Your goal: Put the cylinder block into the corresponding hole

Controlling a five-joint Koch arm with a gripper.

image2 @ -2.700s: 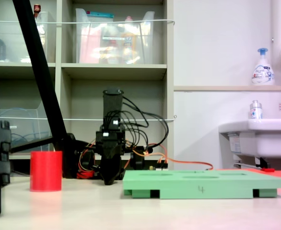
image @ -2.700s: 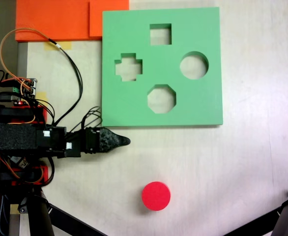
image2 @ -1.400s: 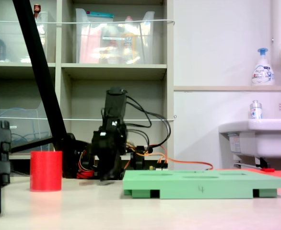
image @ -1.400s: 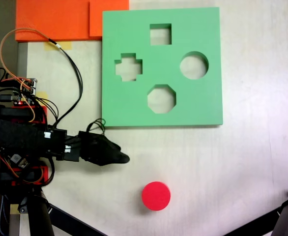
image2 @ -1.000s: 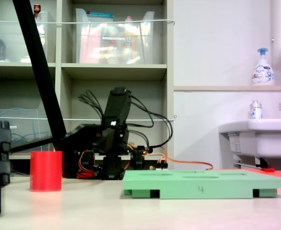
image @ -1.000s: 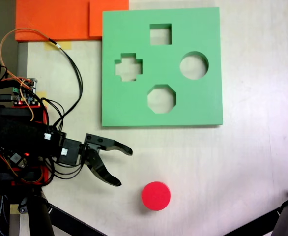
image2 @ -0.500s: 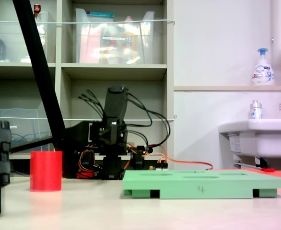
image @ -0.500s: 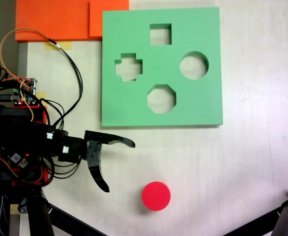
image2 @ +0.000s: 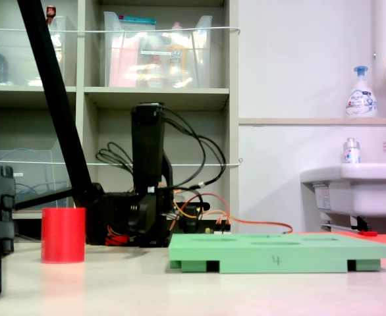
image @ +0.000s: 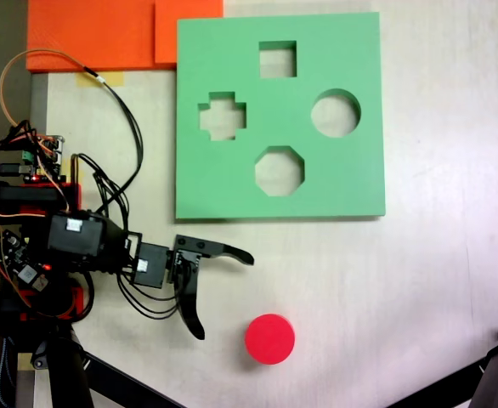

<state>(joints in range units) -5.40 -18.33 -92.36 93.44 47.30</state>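
Observation:
The cylinder block (image: 270, 338) is a red disc from above, standing on the pale table below the green board (image: 232, 183). From the side it is a short red cylinder (image2: 63, 235), left of the board (image2: 282, 253). The circular hole (image: 335, 113) lies on the board's right side, with square, cross and octagon cutouts around it. My gripper (image: 225, 296) is open wide and holds nothing. One finger points right and the other points down towards the block's left. It is a short gap up and left of the block, not touching it. The arm (image2: 147, 197) stands tall behind and left of the board.
Orange foam sheets (image: 104, 34) lie at the top left corner. The arm's base with loose wires (image: 28, 212) fills the left edge. Black tripod legs (image: 495, 374) cross the bottom corners. A slanted black leg (image2: 55, 99), shelves and a sink (image2: 358, 191) stand behind.
The gripper was partly open beside the board's lower left corner. It has opened wide, risen and reached right towards the block. The block and board have not moved.

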